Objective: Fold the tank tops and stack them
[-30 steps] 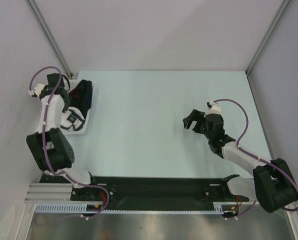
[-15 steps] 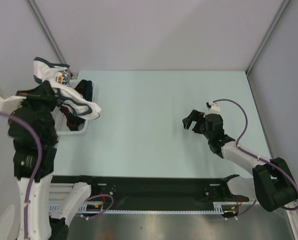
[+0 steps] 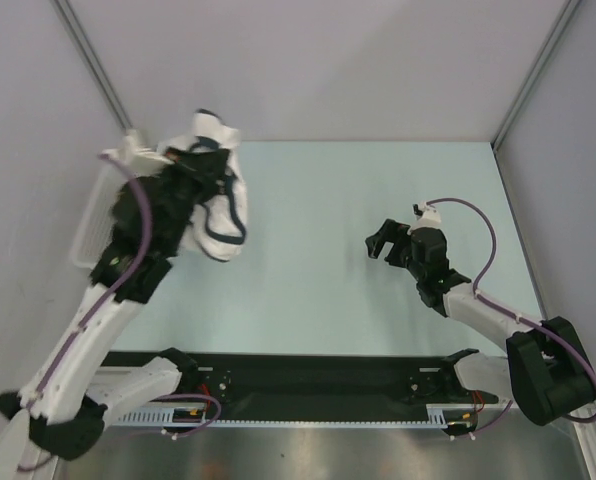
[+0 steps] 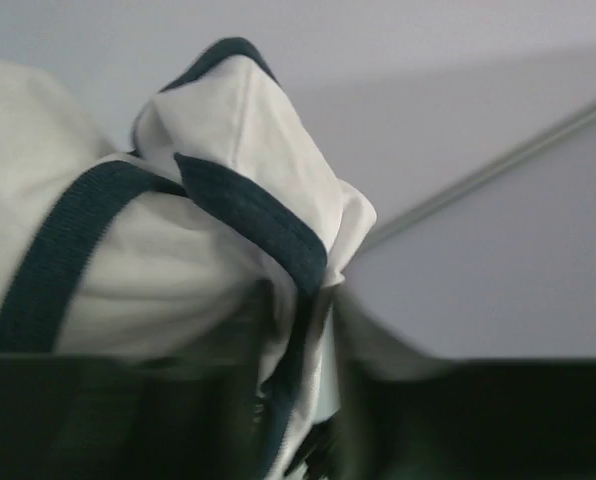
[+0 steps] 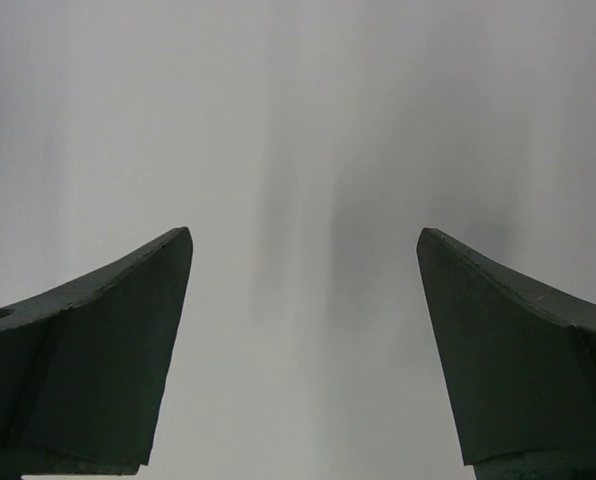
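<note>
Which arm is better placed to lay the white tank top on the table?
Left. The left jaws are shut on the white tank top, held above the table. The right jaws are open, empty, far away.

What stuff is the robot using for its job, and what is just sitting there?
For the job:
- white tank top with dark trim, held up in the air
- left pincer, shut on it
- right pincer, open and holding nothing

Just sitting there:
- basket at the left edge
- table
</note>
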Motion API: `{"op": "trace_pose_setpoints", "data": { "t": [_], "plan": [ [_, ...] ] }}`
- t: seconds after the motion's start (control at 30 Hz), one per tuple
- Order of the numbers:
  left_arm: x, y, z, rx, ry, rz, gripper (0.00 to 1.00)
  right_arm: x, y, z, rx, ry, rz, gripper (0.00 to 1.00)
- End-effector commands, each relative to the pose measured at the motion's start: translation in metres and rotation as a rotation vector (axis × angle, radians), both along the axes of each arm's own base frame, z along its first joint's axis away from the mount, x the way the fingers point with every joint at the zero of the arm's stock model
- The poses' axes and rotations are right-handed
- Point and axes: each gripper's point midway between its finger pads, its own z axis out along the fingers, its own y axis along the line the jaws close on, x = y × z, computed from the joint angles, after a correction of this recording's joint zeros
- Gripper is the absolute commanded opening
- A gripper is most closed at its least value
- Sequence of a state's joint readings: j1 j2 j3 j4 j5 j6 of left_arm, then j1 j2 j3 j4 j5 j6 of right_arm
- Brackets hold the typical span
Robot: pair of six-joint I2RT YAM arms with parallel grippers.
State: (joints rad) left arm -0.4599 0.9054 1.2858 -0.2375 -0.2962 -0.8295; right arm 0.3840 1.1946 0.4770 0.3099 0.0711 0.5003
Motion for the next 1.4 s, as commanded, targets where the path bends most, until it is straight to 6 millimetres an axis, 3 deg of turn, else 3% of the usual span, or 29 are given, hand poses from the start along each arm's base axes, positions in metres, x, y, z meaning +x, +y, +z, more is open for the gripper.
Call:
{"op": "trace_pose_setpoints", "data": {
  "t": [0.0,0.03,0.07,0.1,0.13,0.17,0.23,0.3,0.33,0.4,0.43,0.5,0.53,0.57,0.6,0.63,0.67,0.73,0.8,0.83,0.9,0.93,1.0,1.03,1.1,1.17,1.23,1.33,1.37],
  "plan": [
    [0.027,-0.074,-0.071,0.141,0.153,-0.069,0.63,0.005,-0.003,0.018,-0.002,-0.06,-0.018,1.0],
    [0.046,-0.098,-0.118,0.242,0.281,-0.083,0.97,0.005,-0.003,0.018,-0.002,-0.062,-0.015,1.0],
    [0.052,-0.11,-0.108,0.272,0.302,-0.103,1.0,0.004,-0.004,0.018,-0.005,-0.063,-0.017,1.0],
    [0.05,-0.116,-0.139,0.381,0.422,-0.133,1.0,0.003,-0.002,0.018,-0.002,-0.065,-0.003,1.0],
    [0.062,-0.126,-0.169,0.465,0.514,-0.125,1.0,0.003,-0.001,0.018,-0.005,-0.067,0.004,1.0],
    [0.065,-0.126,-0.159,0.478,0.517,-0.112,1.0,0.003,-0.001,0.019,-0.005,-0.07,0.01,0.99],
    [0.065,-0.12,-0.181,0.551,0.559,-0.106,1.0,0.001,0.006,0.018,-0.001,-0.075,0.051,0.95],
    [0.061,-0.113,-0.173,0.532,0.511,-0.099,1.0,-0.001,0.02,0.022,0.02,-0.086,0.121,0.9],
    [0.057,-0.106,-0.19,0.558,0.525,-0.095,1.0,-0.001,0.025,0.017,0.021,-0.076,0.149,0.89],
    [0.052,-0.091,-0.178,0.511,0.465,-0.08,1.0,-0.002,0.044,0.021,0.031,-0.081,0.228,0.85],
    [0.046,-0.086,-0.2,0.524,0.495,-0.096,1.0,-0.002,0.052,0.013,0.024,-0.057,0.257,0.82],
    [0.041,-0.073,-0.197,0.478,0.459,-0.101,1.0,-0.005,0.068,0.007,0.024,-0.03,0.322,0.79],
    [0.035,-0.069,-0.221,0.507,0.488,-0.118,1.0,-0.005,0.082,0.013,0.031,-0.038,0.365,0.78],
    [0.031,-0.068,-0.227,0.504,0.49,-0.131,1.0,-0.009,0.091,0.0,0.024,0.004,0.403,0.75],
    [0.026,-0.063,-0.231,0.503,0.492,-0.128,1.0,-0.011,0.099,-0.004,0.013,0.014,0.428,0.74],
    [0.02,-0.06,-0.248,0.524,0.521,-0.134,1.0,-0.014,0.118,0.001,0.012,0.013,0.469,0.72],
    [0.017,-0.055,-0.256,0.532,0.534,-0.129,1.0,-0.018,0.125,-0.014,-0.004,0.061,0.484,0.72],
    [0.009,-0.047,-0.272,0.54,0.558,-0.123,1.0,-0.024,0.154,-0.011,-0.003,0.072,0.525,0.73],
    [0.007,-0.038,-0.273,0.51,0.547,-0.118,1.0,-0.025,0.164,-0.027,-0.028,0.124,0.503,0.73],
    [0.003,-0.032,-0.288,0.509,0.571,-0.118,1.0,-0.024,0.169,-0.028,-0.01,0.147,0.476,0.72],
    [0.001,-0.022,-0.288,0.455,0.555,-0.115,1.0,-0.015,0.173,-0.037,-0.022,0.189,0.409,0.66],
    [-0.004,-0.017,-0.303,0.443,0.578,-0.111,1.0,-0.012,0.175,-0.04,-0.004,0.206,0.383,0.65],
    [-0.007,-0.012,-0.299,0.403,0.535,-0.099,1.0,-0.002,0.18,-0.036,0.025,0.198,0.352,0.64],
    [-0.012,-0.009,-0.311,0.401,0.547,-0.097,1.0,-0.001,0.184,-0.043,0.033,0.218,0.343,0.63],
    [-0.015,-0.007,-0.31,0.388,0.519,-0.096,1.0,0.014,0.19,-0.037,0.035,0.201,0.313,0.63],
    [-0.019,-0.004,-0.319,0.401,0.535,-0.091,1.0,0.019,0.191,-0.05,0.011,0.242,0.274,0.6],
    [-0.019,0.001,-0.322,0.419,0.543,-0.074,1.0,0.025,0.2,-0.046,0.025,0.23,0.286,0.58],
    [-0.02,0.004,-0.329,0.435,0.558,-0.065,1.0,0.029,0.207,-0.042,0.027,0.209,0.293,0.42],
    [-0.019,0.003,-0.329,0.432,0.551,-0.066,1.0,0.033,0.208,-0.034,0.02,0.193,0.284,0.29]
  ]
}}
